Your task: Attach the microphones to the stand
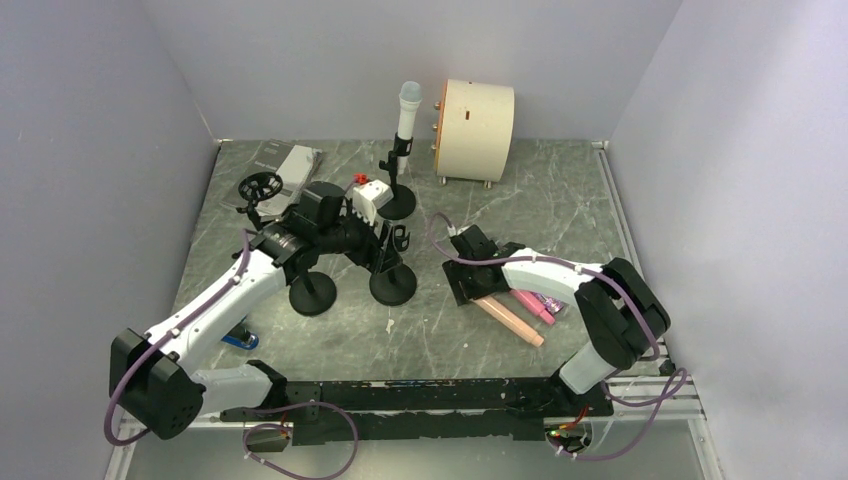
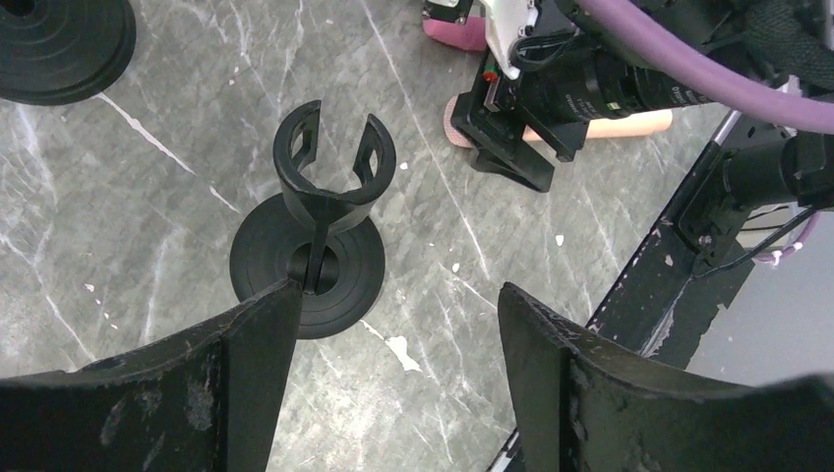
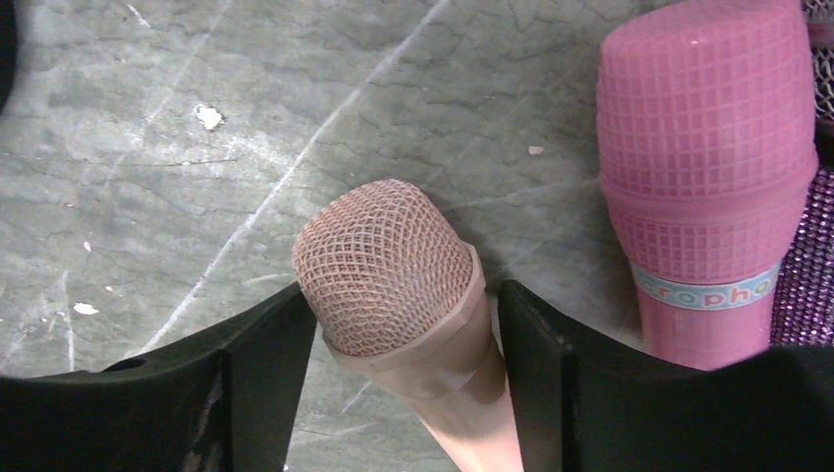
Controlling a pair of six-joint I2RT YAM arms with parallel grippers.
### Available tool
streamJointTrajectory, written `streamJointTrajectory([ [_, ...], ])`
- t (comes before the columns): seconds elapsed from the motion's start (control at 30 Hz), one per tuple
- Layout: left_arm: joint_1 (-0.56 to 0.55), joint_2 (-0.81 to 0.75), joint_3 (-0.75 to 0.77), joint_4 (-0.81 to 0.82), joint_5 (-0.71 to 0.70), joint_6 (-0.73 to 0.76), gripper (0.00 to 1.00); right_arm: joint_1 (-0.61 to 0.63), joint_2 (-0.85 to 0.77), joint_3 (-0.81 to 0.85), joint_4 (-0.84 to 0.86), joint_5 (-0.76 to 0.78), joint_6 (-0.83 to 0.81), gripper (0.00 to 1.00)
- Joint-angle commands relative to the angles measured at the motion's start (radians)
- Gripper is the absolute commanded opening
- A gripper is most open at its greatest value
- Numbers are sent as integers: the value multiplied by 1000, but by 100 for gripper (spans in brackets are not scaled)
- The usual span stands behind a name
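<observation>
While the top view looks down on a grey marbled counter (image 1: 560, 200), the white microphone (image 1: 409, 105) stands upright in the clip of the back stand (image 1: 398, 195), next to a cream drum (image 1: 478, 130). Two more black stands sit nearer the arms with nothing in them, the left stand (image 1: 313, 293) and the front stand (image 1: 392, 283). The left gripper (image 1: 385, 245) hovers over the front stand. The right gripper (image 1: 468, 283) is low at the head end of the peach microphone (image 1: 512, 320), which lies flat on the counter just beside the pink microphone (image 1: 535, 305).

From the left wrist, the left gripper (image 2: 393, 315) is spread wide and holds nothing. The front stand (image 2: 332, 167) is below it, with its open C-shaped clip facing up above its round base. The right gripper (image 2: 511, 147) shows at the upper right over the peach microphone (image 2: 634, 123).

From the right wrist, the right gripper (image 3: 403, 334) straddles the mesh head of the peach microphone (image 3: 384, 261). One finger is against the head, and a narrow gap shows at the other, so the head is not clamped. The pink microphone (image 3: 703, 147) lies to the right, and the purple glitter microphone (image 3: 802, 295) lies beside it at the frame edge.
</observation>
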Motion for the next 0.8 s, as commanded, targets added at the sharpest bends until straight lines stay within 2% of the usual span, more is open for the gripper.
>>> streamJointTrajectory([
  [0.0,-16,24,34,-15,-38,31,76,6,12,26,21,26,2,65],
  [0.13,-31,42,43,-21,-77,47,75,6,-11,24,37,49,-5,47],
  [0.23,-40,53,48,-13,-105,57,74,7,-28,28,51,78,-2,39],
  [0.63,-58,87,100,-56,-189,159,76,6,-214,-49,227,107,102,27],
  [0.77,-58,101,96,-44,-182,155,70,5,-300,-98,324,105,157,23],
])
